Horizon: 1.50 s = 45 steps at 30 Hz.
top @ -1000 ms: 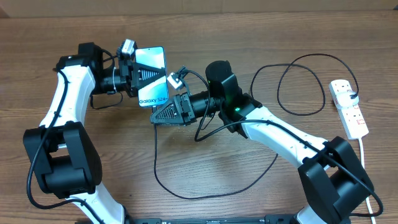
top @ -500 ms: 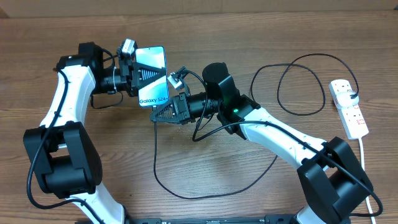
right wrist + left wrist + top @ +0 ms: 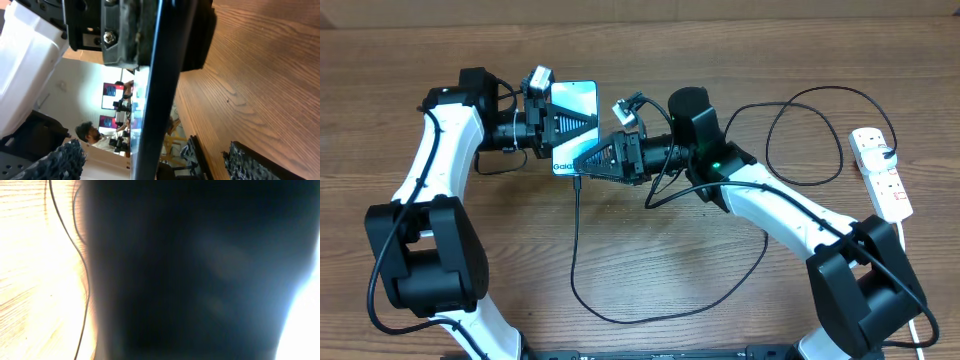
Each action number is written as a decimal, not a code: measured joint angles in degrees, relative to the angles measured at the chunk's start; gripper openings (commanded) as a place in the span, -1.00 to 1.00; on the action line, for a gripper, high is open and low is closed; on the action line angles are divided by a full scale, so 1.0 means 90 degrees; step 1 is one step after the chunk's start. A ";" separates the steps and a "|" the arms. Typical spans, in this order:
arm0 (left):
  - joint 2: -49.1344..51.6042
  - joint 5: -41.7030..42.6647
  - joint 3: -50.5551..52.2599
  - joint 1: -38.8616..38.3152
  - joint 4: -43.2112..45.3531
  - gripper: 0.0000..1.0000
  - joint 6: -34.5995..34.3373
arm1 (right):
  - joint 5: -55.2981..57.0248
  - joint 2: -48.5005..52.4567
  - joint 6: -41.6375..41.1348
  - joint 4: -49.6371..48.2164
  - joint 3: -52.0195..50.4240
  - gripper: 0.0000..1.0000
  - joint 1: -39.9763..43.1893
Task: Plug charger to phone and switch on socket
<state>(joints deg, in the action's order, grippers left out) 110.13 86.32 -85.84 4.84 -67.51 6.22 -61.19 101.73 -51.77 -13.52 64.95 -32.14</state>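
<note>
The phone [image 3: 576, 98], blue screen up, is held off the table with my left gripper [image 3: 568, 126] shut on it. The charger, a thin black cable [image 3: 572, 250], hangs from the phone's lower edge, loops over the table and runs to its black plug [image 3: 888, 153] in the white socket [image 3: 880, 178] at the far right. My right gripper [image 3: 582, 166] stands open at the phone's lower end. In the right wrist view the phone's dark edge [image 3: 161, 90] runs between the spread fingers [image 3: 60, 160] without touching them. A dark blur fills the left wrist view, with the cable [image 3: 85, 285] beside it.
The socket's white cord [image 3: 910, 260] runs along the table's right edge toward the front. A large loop of the black cable [image 3: 800, 130] lies between the right arm and the socket. Bare wooden table [image 3: 670, 250] sits inside the front cable loop.
Both arms and the phone have shifted slightly right. My right gripper, earlier half open at the cable's tip under the phone, now stands wider open.
</note>
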 measured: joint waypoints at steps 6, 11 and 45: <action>0.0002 -0.0007 0.0000 -0.0032 0.0005 -0.91 0.0000 | 0.0000 0.0000 0.0095 -0.0075 0.0000 -0.07 0.0029; 0.0000 -0.0024 0.0000 -0.0155 0.0000 -0.92 0.0000 | 0.0068 0.0000 0.0087 -0.0712 0.0002 -0.28 0.0109; 0.0000 -0.6161 0.0000 -0.0160 0.0670 0.99 -0.0869 | 0.3245 0.0039 0.1948 0.3866 -0.0605 -0.93 0.0971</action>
<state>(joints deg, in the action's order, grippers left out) 110.13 30.87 -85.84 3.40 -61.47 -1.61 -31.99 102.08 -34.24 21.28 59.51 -23.40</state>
